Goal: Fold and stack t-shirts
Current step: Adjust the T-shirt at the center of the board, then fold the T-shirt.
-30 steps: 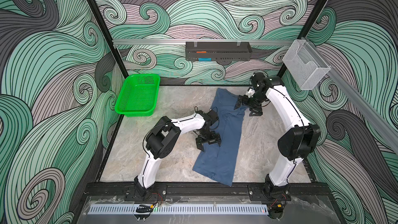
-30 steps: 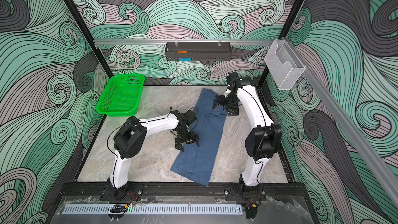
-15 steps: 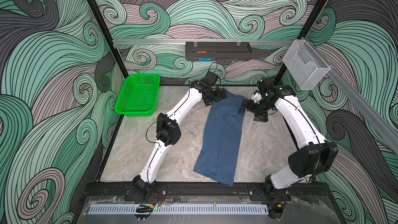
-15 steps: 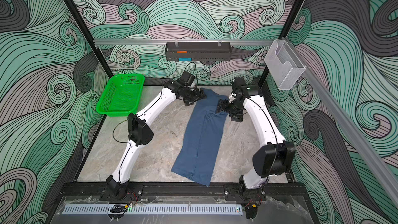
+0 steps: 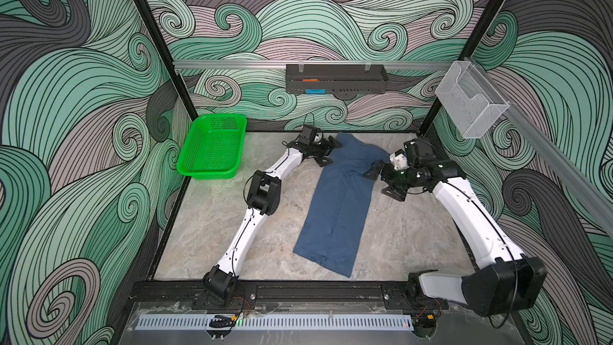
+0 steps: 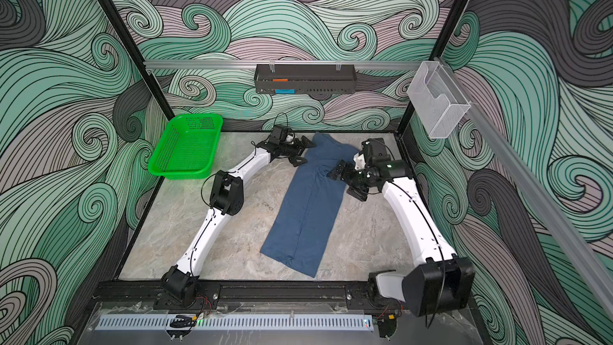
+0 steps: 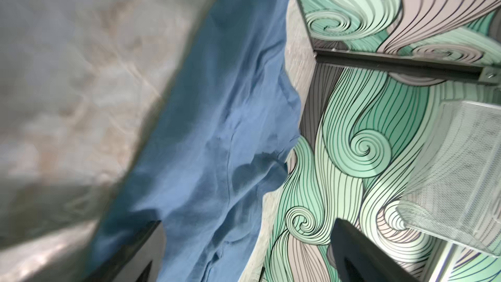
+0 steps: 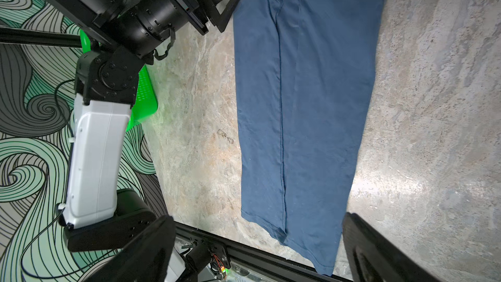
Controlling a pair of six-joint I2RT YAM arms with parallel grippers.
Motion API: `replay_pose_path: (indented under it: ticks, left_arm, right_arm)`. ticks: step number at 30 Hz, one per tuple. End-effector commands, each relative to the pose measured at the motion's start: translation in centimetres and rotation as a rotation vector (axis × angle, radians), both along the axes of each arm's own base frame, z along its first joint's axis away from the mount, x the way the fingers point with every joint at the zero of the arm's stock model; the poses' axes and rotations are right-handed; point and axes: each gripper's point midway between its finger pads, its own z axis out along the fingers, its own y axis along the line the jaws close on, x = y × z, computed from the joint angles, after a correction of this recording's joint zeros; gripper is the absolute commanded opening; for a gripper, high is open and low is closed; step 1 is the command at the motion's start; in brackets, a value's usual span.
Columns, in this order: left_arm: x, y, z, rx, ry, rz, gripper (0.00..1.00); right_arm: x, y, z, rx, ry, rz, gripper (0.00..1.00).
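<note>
The slate-blue t-shirt (image 5: 338, 200) (image 6: 308, 207) lies flat on the table as a long narrow strip running from the back wall toward the front rail. My left gripper (image 5: 331, 151) (image 6: 305, 151) stands open at the strip's far left corner, holding nothing. The left wrist view shows the cloth (image 7: 217, 131) running ahead of the open left gripper (image 7: 249, 240). Beside the strip's right edge near its far end, my right gripper (image 5: 381, 182) (image 6: 345, 183) is open and empty. The right wrist view looks down the whole t-shirt (image 8: 303, 104) between the spread jaws of the right gripper (image 8: 256, 234).
A green basket (image 5: 212, 147) (image 6: 185, 147) sits at the back left of the table. A black shelf (image 5: 335, 77) hangs on the back wall and a clear mesh holder (image 5: 471, 104) on the right rail. A black rail (image 5: 298, 290) bounds the front.
My left arm swung from the shirt's left edge at mid-table out to its far left corner. The right gripper stayed at the right edge. The strip now lies slightly farther back. Both grippers stayed open.
</note>
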Motion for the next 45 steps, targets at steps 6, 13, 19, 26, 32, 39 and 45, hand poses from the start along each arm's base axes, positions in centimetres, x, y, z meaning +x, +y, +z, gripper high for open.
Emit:
replay_pose_path:
  ticks: [6,13,19,26,32,39,45]
  left_arm:
    - [-3.1,8.8,-6.5,0.375,0.195,0.094,0.99]
    - [-2.5,18.4,-6.8,0.493,0.256,0.233,0.99]
    - [-0.4,23.3,-5.4,0.472,0.206,0.316,0.99]
    - [1.3,19.3,-0.5,0.286,0.094,0.18,0.99]
    - [-3.0,18.3,7.3,0.316,-0.008,0.129,0.99]
    - [-16.5,22.1,6.1,0.447,0.199,0.133,0.99]
    - [-28.5,24.8,1.2,0.535,0.369,0.007,0.96]
  right_arm:
    - [1.2,0.1,1.5,0.007,-0.034,-0.012,0.99]
    - [0.2,0.3,0.2,-0.004,0.019,0.027,0.99]
    - [-2.5,2.1,-3.7,-0.002,0.17,0.129,0.99]
    - [-6.8,3.8,-8.4,0.009,0.321,0.188,0.99]
    - [-8.6,5.6,-11.4,0.079,0.419,0.209,0.99]
    - [-10.1,7.5,-13.8,0.093,0.488,0.245,0.9]
    - [-11.3,7.6,-16.3,0.074,0.543,0.239,0.84]
